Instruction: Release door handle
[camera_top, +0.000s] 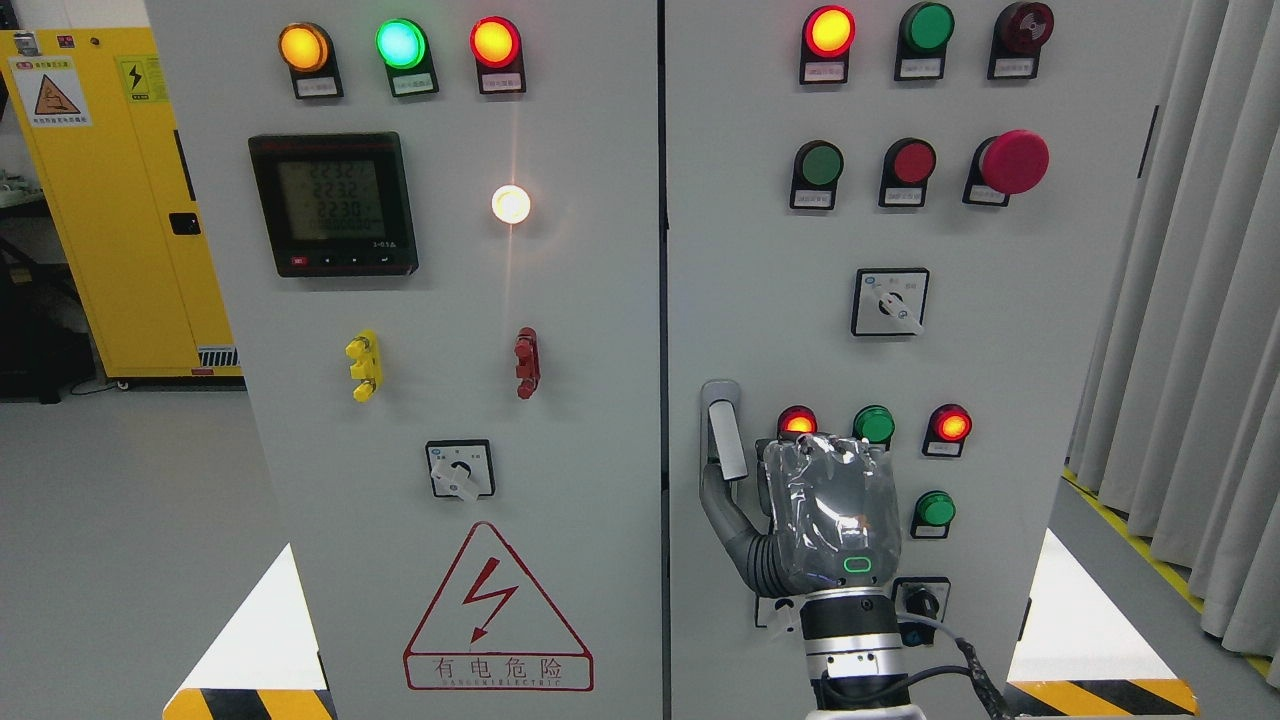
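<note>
My right hand (826, 520) has its thumb reaching up against the door handle (722, 432); can't tell if the fingers are gripping. Letting-go step: next, pull straight back.

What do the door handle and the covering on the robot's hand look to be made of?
Door handle: apparently metal with a satin grey finish, going by its even, dull sheen; painted plastic can't be ruled out. Right hand: the back seems wrapped in thin, clear plastic film, wrinkled and glinting with highlights, over a dark grey shell. Its thumb looks like matte grey ribbed plastic or rubber.
</note>
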